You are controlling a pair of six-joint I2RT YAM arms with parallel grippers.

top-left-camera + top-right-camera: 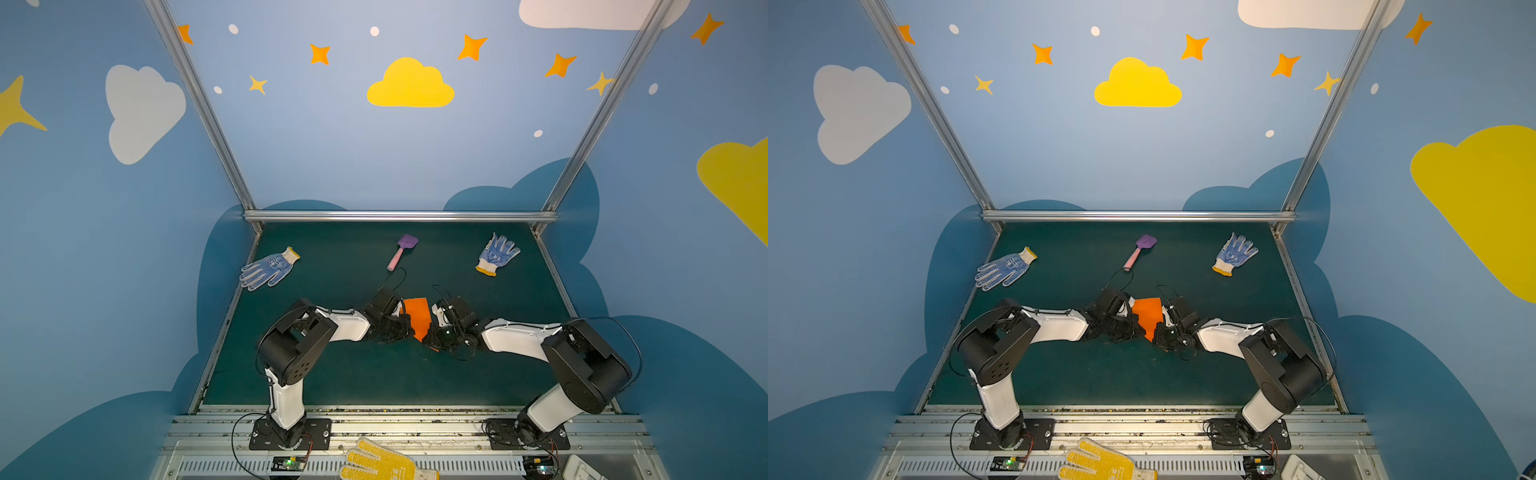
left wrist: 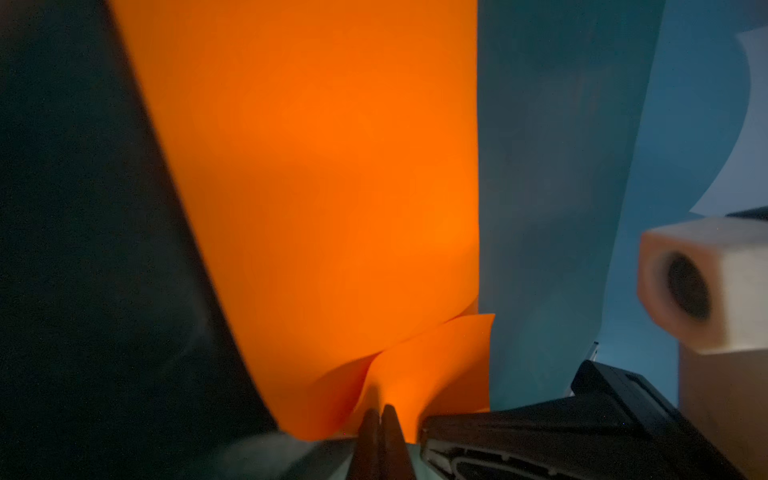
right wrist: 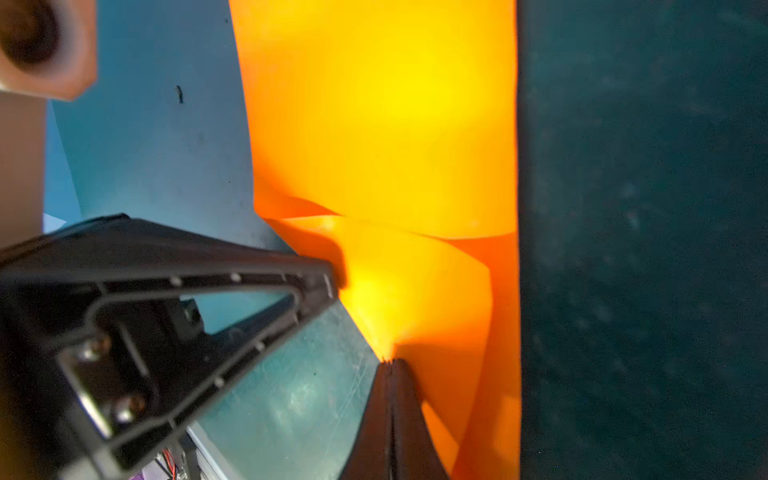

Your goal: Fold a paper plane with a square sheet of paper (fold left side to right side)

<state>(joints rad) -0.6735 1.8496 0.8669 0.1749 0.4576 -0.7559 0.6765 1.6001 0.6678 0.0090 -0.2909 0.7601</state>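
Between the two arms, at the middle of the dark-green desk point(image 1: 374, 374), a thin bright-orange sheet of paper point(image 1: 417, 316) is held, creased and curling! Left end effector point(image 2: 380, 409) is pinched fully closed on it; right end effector point(image 3: 390, 360) clamps it too, jaws tight together, the two grips close beside each other.
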